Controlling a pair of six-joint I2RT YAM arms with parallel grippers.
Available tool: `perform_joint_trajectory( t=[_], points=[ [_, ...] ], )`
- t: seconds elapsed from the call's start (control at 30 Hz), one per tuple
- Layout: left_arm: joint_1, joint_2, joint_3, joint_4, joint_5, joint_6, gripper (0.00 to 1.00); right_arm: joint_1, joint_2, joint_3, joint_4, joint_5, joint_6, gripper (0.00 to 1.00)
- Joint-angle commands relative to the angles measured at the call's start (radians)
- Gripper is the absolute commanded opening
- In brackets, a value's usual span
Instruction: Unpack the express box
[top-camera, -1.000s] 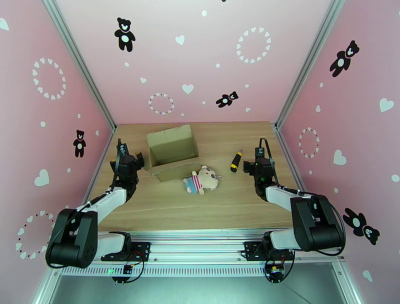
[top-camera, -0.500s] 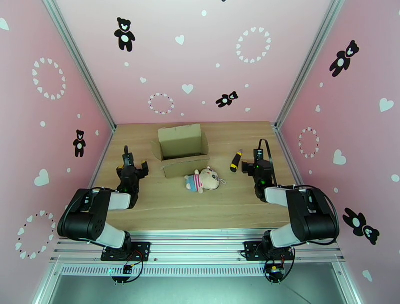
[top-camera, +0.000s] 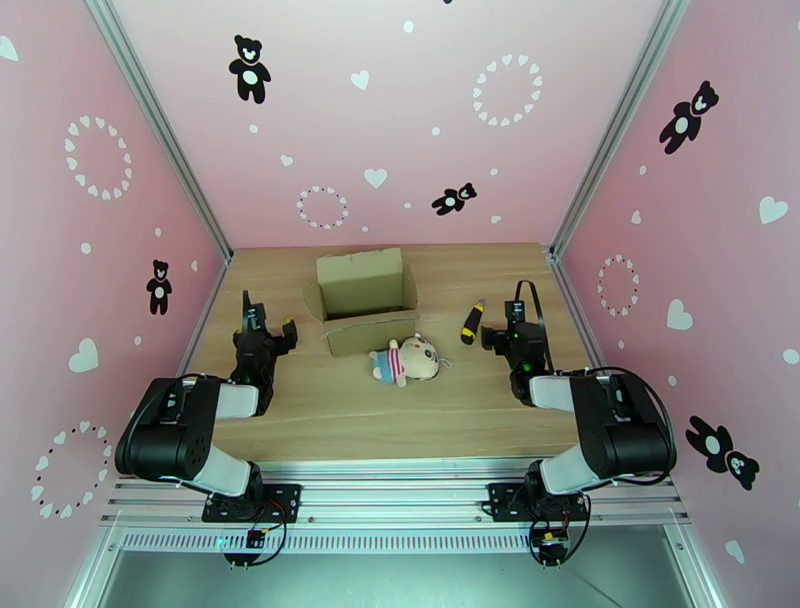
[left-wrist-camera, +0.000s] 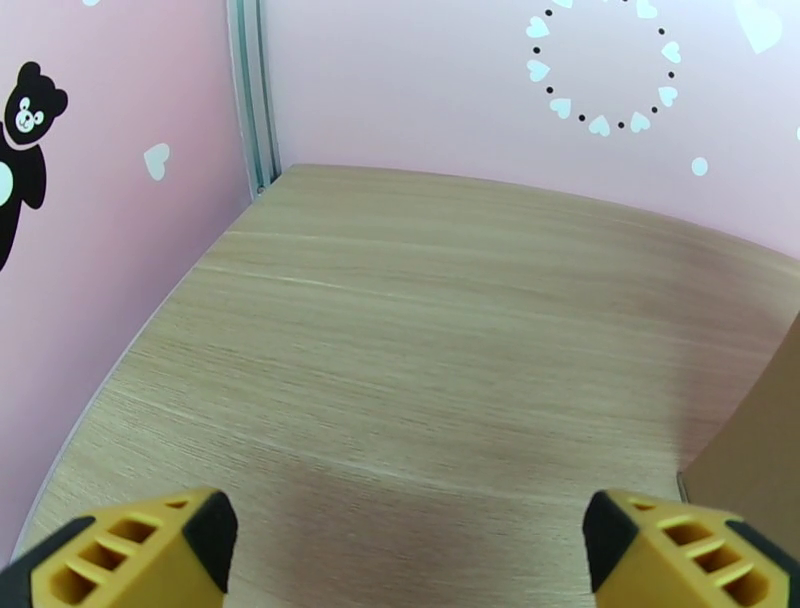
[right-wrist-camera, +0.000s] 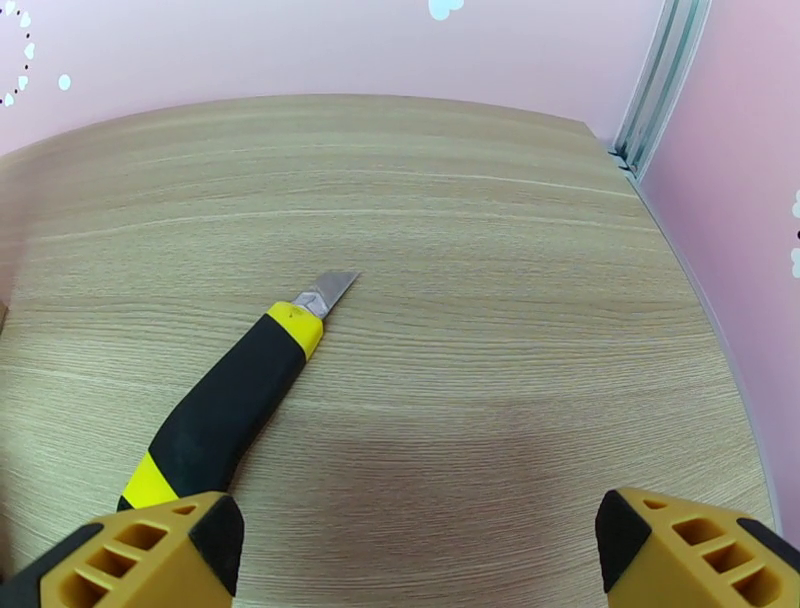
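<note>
The express box (top-camera: 367, 292), a brown cardboard carton, stands at the back middle of the table with its flaps open. Its corner shows at the right edge of the left wrist view as express box (left-wrist-camera: 762, 440). My left gripper (top-camera: 268, 323) hovers open left of the box, apart from it, with yellow fingertips (left-wrist-camera: 140, 548) over bare wood. My right gripper (top-camera: 505, 326) is open too, just right of a yellow-black utility knife (top-camera: 472, 321). The knife (right-wrist-camera: 232, 400) lies blade out ahead of the left fingertip (right-wrist-camera: 150, 553). Nothing is held.
A small plush toy (top-camera: 405, 360) in a striped shirt lies on the wood in front of the box. Pink walls close in the table (top-camera: 330, 420) on three sides, with metal posts at the back corners.
The box has shifted right and squared up. The left arm has pulled back from its left side and folded toward the near edge. The right arm has folded back a little as well.
</note>
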Motion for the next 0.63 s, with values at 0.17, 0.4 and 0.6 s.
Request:
perform_joint_trajectory(
  t=[0.17,0.4,0.6],
  points=[
    [0.008,0.0,0.016,0.008,0.022,-0.007,0.98,-0.003,0.004,-0.012,0.044,-0.006,-0.006,0.99],
    [0.008,0.0,0.015,0.008,0.022,-0.007,0.98,-0.005,0.007,-0.01,0.041,-0.006,-0.006,0.99],
    [0.009,0.0,0.015,0.008,0.021,-0.006,0.98,-0.003,0.004,-0.011,0.041,-0.007,-0.006,0.99]
  ],
)
